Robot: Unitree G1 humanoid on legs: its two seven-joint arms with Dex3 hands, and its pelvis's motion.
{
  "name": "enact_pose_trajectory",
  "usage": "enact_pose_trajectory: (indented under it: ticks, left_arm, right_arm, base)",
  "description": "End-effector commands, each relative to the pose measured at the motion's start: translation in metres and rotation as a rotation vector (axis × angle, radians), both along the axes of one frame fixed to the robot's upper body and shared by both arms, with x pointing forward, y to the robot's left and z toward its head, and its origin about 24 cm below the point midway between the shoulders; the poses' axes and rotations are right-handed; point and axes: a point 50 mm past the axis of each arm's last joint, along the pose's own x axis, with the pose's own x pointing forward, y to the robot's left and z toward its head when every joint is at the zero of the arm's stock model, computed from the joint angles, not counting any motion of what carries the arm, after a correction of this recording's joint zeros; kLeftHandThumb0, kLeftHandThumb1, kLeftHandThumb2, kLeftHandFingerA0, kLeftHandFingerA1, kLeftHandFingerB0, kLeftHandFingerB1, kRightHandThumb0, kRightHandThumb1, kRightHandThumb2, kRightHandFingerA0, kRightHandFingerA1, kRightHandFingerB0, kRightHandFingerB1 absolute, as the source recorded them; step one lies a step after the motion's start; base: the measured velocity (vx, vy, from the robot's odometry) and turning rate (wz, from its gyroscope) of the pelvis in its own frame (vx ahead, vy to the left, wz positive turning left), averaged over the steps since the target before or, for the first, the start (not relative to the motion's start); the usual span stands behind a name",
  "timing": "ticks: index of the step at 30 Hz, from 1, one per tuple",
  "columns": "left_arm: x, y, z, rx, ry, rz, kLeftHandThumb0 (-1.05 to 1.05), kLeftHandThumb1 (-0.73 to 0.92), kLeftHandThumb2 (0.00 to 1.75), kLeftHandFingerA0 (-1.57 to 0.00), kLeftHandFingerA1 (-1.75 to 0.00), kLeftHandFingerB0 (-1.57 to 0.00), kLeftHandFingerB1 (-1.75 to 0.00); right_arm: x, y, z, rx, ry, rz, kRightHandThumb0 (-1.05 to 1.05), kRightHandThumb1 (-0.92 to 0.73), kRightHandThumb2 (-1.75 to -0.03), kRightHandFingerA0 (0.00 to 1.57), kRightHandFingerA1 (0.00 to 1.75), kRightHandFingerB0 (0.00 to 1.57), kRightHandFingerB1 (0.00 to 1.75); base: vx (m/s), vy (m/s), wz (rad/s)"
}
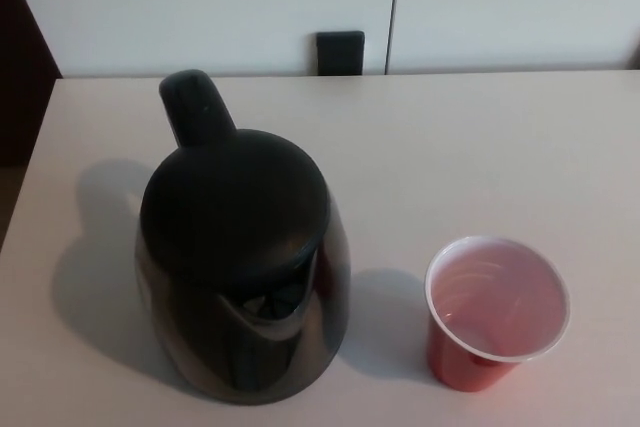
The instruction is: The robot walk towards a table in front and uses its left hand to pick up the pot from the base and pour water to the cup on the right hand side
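A black pot (240, 262) with a closed lid stands on the white table (480, 147), left of centre. Its handle (196, 109) points toward the far side and its spout faces the near edge. The base under it does not show. To its right stands a red cup (496, 309) with a white inside, upright, a short gap away from the pot. Neither of my hands shows in the head view.
A white wall with dark lettering runs behind the table, with a small black box (340, 51) at the table's far edge. The table's left edge (28, 177) lies close to the pot, with dark floor beyond it.
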Motion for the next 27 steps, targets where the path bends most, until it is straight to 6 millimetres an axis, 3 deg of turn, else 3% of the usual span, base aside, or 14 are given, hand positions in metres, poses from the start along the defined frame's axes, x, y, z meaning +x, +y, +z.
enact_pose_trajectory:
  ticks: [1, 5, 6, 7, 8, 9, 11, 12, 14, 20, 21, 24, 26, 27]
  left_arm:
    - [-0.041, -0.024, -0.059, 0.012, 0.525, 0.019, -0.31, 0.67, 1.16, 0.0, -0.47, 0.0, -0.48]
    - [-0.043, -0.034, -0.068, -0.017, 0.604, -0.067, -0.31, 0.66, 1.14, 0.0, -0.47, 0.0, -0.47]
    - [-0.041, -0.038, -0.07, -0.033, 0.615, -0.097, -0.56, 0.9, 0.68, -0.13, -0.31, -0.1, -0.26]
    - [-0.038, -0.039, -0.072, -0.043, 0.619, -0.119, -0.54, 0.91, 0.67, -0.11, -0.3, -0.08, -0.27]
    - [-0.036, -0.04, -0.072, -0.047, 0.619, -0.126, -0.54, 0.91, 0.67, -0.11, -0.3, -0.08, -0.27]
    - [-0.028, -0.04, -0.073, -0.041, 0.603, -0.126, -0.27, 0.62, 1.1, -0.07, -0.5, -0.07, -0.49]
    - [-0.018, -0.041, -0.075, -0.012, 0.59, -0.142, -0.26, 0.63, 1.11, -0.06, -0.5, -0.06, -0.49]
    - [-0.014, -0.041, -0.075, -0.014, 0.578, -0.168, -0.49, 0.87, 0.7, -0.09, -0.25, -0.12, -0.29]
    - [-0.005, -0.043, -0.075, -0.024, 0.556, -0.202, -0.47, 0.88, 0.66, -0.07, -0.26, -0.08, -0.26]
    - [0.041, -0.053, -0.077, -0.024, 0.434, -0.249, -0.49, 0.87, 0.66, -0.09, -0.28, -0.09, -0.27]
    - [0.048, -0.057, -0.078, -0.022, 0.421, -0.245, -0.28, 0.68, 1.14, 0.0, -0.49, 0.0, -0.47]
    - [0.06, -0.065, -0.082, -0.026, 0.384, -0.246, -0.28, 0.68, 1.14, 0.0, -0.49, 0.0, -0.47]
    - [0.063, -0.073, -0.085, 0.012, 0.372, -0.261, -0.54, 0.68, 0.87, -0.24, -0.47, -0.17, -0.41]
    - [0.064, -0.08, -0.089, -0.006, 0.37, -0.293, -0.28, 0.69, 1.15, -0.01, -0.49, -0.01, -0.48]
  right_arm:
    - [-0.013, -0.005, -0.002, -0.037, 0.034, -0.058, -0.58, -0.64, -0.59, 0.39, 0.55, 0.55, 0.54]
    - [-0.019, -0.005, -0.002, -0.034, 0.039, -0.061, -0.59, -0.68, -0.6, 0.38, 0.56, 0.49, 0.49]
    - [-0.019, -0.006, -0.002, -0.046, 0.049, -0.052, -0.59, -0.71, -0.61, 0.37, 0.54, 0.48, 0.47]
    - [-0.02, -0.007, -0.002, -0.051, 0.056, -0.052, -0.59, -0.71, -0.61, 0.36, 0.54, 0.46, 0.48]
    - [-0.02, -0.007, -0.002, -0.051, 0.057, -0.055, -0.59, -0.71, -0.61, 0.36, 0.54, 0.46, 0.48]
    - [-0.023, -0.007, -0.003, -0.06, 0.078, -0.067, -0.6, -0.71, -0.61, 0.39, 0.58, 0.53, 0.5]
    - [-0.025, -0.007, -0.004, -0.066, 0.084, -0.066, -0.62, -0.72, -0.62, 0.37, 0.58, 0.52, 0.5]
    - [-0.026, -0.007, -0.004, -0.065, 0.087, -0.071, -0.61, -0.74, -0.62, 0.37, 0.55, 0.49, 0.46]
    - [-0.026, -0.007, -0.004, -0.064, 0.086, -0.073, -0.65, -0.75, -0.63, 0.35, 0.56, 0.47, 0.45]
    - [-0.018, -0.007, -0.002, -0.02, 0.006, -0.128, -0.7, -0.71, -0.62, 0.3, 0.55, 0.42, 0.41]
    - [-0.016, -0.006, -0.002, -0.018, 0.006, -0.132, -0.68, -0.72, -0.62, 0.32, 0.57, 0.42, 0.43]
    - [-0.013, -0.006, -0.001, -0.018, 0.002, -0.127, -0.69, -0.72, -0.62, 0.33, 0.58, 0.41, 0.42]
    - [-0.011, -0.006, -0.001, -0.023, 0.002, -0.097, -0.69, -0.74, -0.62, 0.33, 0.6, 0.4, 0.43]
    - [-0.011, -0.006, -0.001, -0.018, 0.004, -0.11, -0.67, -0.73, -0.61, 0.36, 0.64, 0.43, 0.47]
  base:
    - [0.0, 0.0, 0.0]
    - [0.0, 0.0, 0.0]
    - [0.0, 0.0, 0.0]
    - [0.0, 0.0, 0.0]
    - [0.0, 0.0, 0.0]
    - [0.0, 0.0, 0.0]
    - [0.0, 0.0, 0.0]
    - [0.0, 0.0, 0.0]
    - [0.0, 0.0, 0.0]
    - [0.0, 0.0, 0.0]
    - [0.0, 0.0, 0.0]
    - [0.0, 0.0, 0.0]
    - [0.0, 0.0, 0.0]
    - [0.0, 0.0, 0.0]
